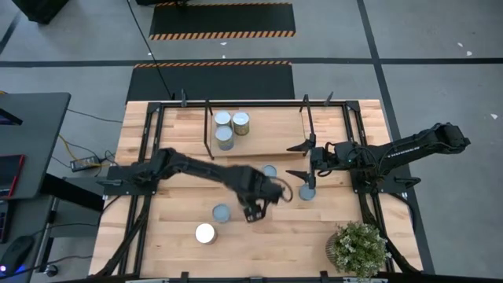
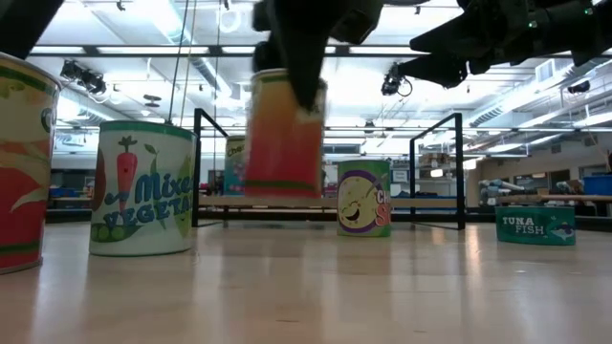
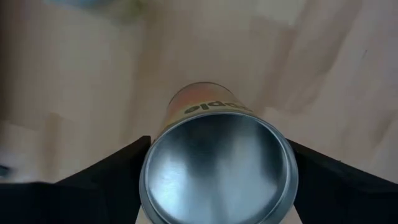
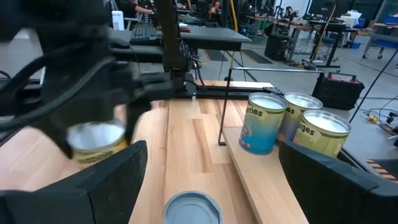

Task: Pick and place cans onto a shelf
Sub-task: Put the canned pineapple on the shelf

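Three cans [image 1: 231, 129] on the shelf [image 1: 275, 126], upper centre; plant [image 1: 358, 248] lower right; two cans [image 1: 213, 223] lower centre of table [image 1: 314, 236].

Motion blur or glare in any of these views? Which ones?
Low view: the orange-labelled silver-topped can in the left gripper is motion-smeared; the green mixed-vegetables can is crisp. Left wrist view: wooden table streaked, glare on that can's top. Right wrist view: left arm blurred, three shelf cans sharp; right gripper waits open.
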`<state>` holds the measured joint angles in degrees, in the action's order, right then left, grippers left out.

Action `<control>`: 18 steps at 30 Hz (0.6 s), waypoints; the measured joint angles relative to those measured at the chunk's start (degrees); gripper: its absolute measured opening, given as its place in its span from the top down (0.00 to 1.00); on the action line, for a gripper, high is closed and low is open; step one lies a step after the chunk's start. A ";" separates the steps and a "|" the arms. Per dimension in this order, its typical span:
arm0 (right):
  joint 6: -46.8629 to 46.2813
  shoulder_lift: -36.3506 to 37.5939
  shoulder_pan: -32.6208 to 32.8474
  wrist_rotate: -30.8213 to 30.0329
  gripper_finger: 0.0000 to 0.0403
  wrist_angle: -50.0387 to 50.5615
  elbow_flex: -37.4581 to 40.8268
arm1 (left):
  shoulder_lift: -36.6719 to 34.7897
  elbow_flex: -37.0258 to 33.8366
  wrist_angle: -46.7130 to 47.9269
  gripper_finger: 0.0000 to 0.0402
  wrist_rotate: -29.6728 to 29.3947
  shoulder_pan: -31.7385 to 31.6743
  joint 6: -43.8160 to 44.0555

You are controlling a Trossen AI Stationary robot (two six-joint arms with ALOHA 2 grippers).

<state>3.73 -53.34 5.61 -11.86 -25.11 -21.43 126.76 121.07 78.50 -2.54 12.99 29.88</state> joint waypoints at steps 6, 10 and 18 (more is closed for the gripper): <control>0.52 0.00 0.00 0.00 0.08 -0.16 0.00 | -0.08 5.20 3.18 0.18 -3.73 -7.52 -13.17; 0.35 0.00 0.02 0.00 0.08 -0.14 0.00 | -0.24 6.44 6.30 0.18 -5.81 -12.68 -18.76; -0.39 0.00 0.02 0.08 0.08 -0.05 0.00 | -0.24 6.44 5.19 0.18 -6.04 -21.57 -29.03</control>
<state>3.34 -53.34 5.63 -11.77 -25.17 -21.43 126.52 127.50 83.69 -8.58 -8.58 0.85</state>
